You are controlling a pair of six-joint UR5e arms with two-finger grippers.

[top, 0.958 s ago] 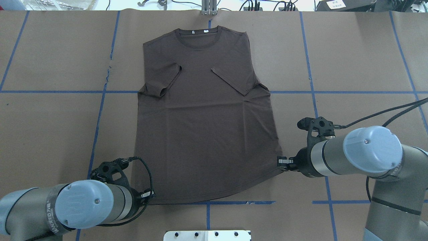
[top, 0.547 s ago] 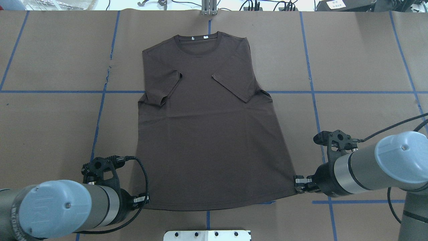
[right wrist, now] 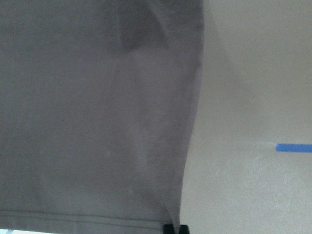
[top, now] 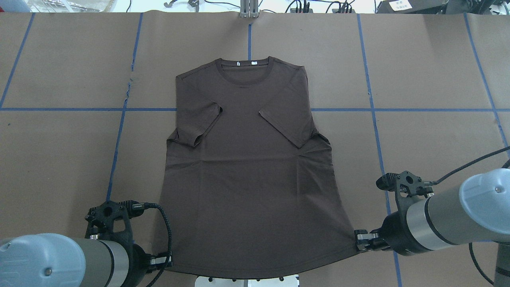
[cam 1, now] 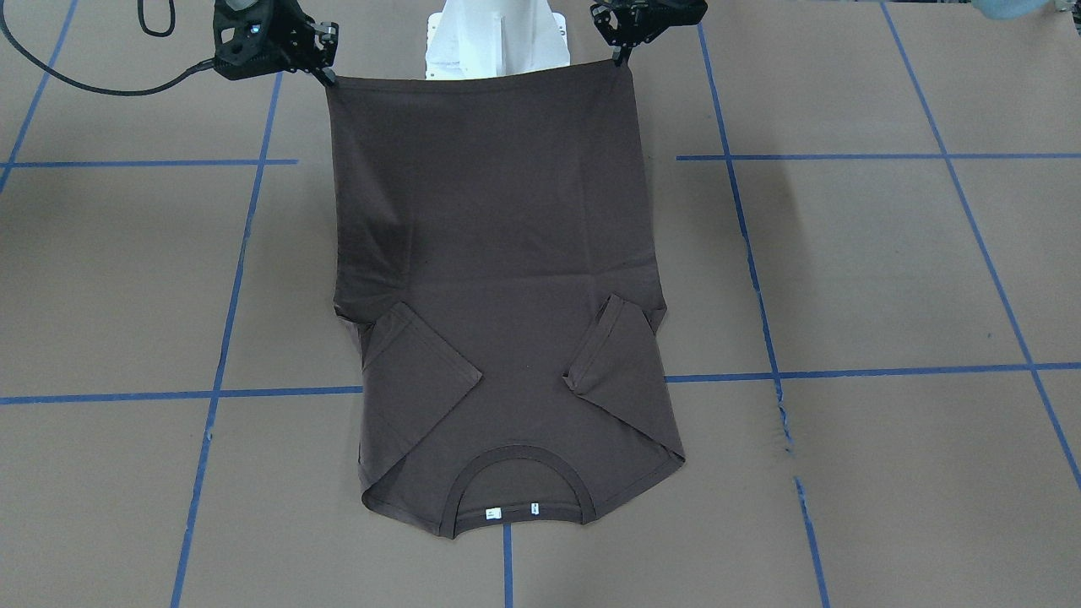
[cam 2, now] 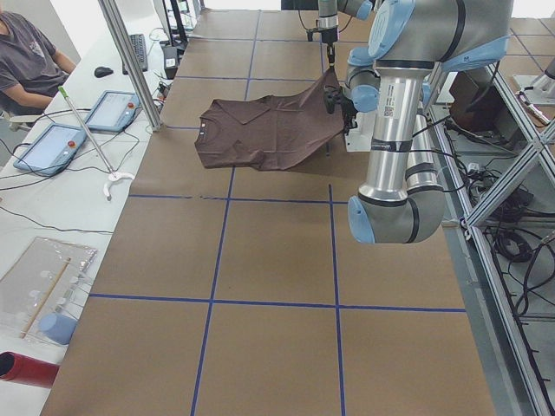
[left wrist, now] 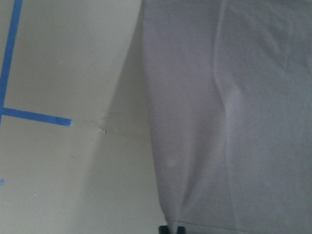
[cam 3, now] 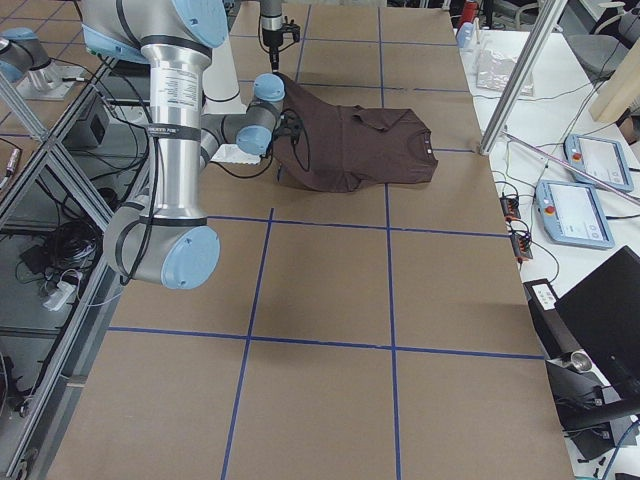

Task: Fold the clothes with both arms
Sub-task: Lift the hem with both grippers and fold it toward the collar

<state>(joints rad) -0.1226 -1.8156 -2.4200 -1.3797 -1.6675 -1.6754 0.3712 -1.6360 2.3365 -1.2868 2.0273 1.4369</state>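
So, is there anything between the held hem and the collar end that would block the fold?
Nothing visible. The left gripper and right gripper hold the T-shirt hem corners; only its own folded-in sleeves lie between.

T-shirt (top: 247, 179) collar label (top: 254, 62) illegibly small

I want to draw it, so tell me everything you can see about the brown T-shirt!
The T-shirt is dark brown, thin and smooth-looking. Both short sleeves are folded inward over the chest. Its round ribbed collar has small white labels inside. The collar end lies flat on the brown paper table, far from the robot. The bottom hem is lifted and stretched wide, one corner pinched by the left gripper, the other by the right gripper.
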